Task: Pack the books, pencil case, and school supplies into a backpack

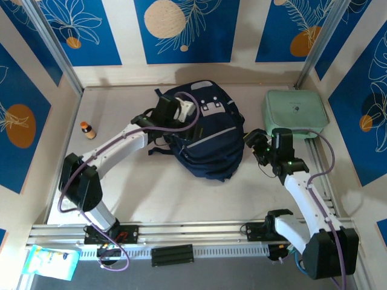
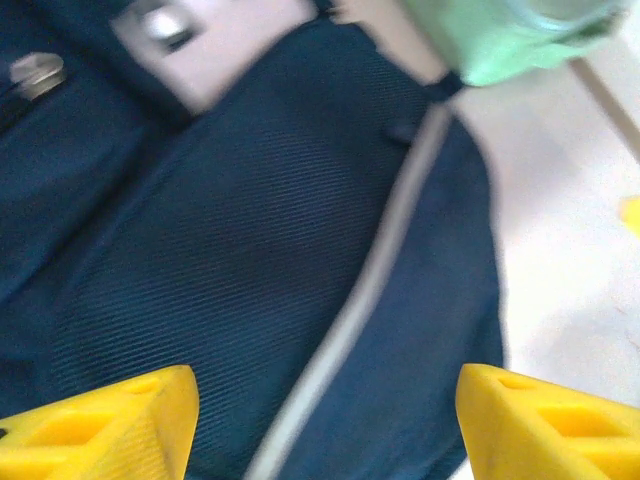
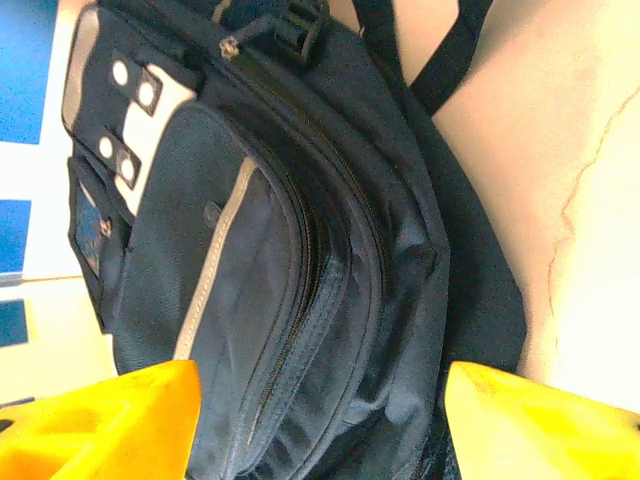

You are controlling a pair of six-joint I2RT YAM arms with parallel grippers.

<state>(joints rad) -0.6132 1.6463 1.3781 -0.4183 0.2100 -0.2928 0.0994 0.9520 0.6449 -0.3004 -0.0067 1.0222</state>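
**A:** How do the claws stand?
**B:** The left gripper (image 2: 325, 425) is released, jaws spread and empty, right over the navy backpack (image 1: 205, 145). The right gripper (image 3: 320, 425) is also spread and empty, just beside the backpack's right edge.
**A:** Where's the backpack?
**B:** It lies mid-table (image 1: 181, 199), with a mint-green case (image 1: 295, 110) to its right.

Bright even light; left-wrist view perhaps motion-blurred.

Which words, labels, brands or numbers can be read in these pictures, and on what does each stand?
No text can be read.
backpack: a small patch beside its grey patches, too blurred to read.
small bottle: any label is too small to read.
printed sheet at the near left edge: print too small to read.
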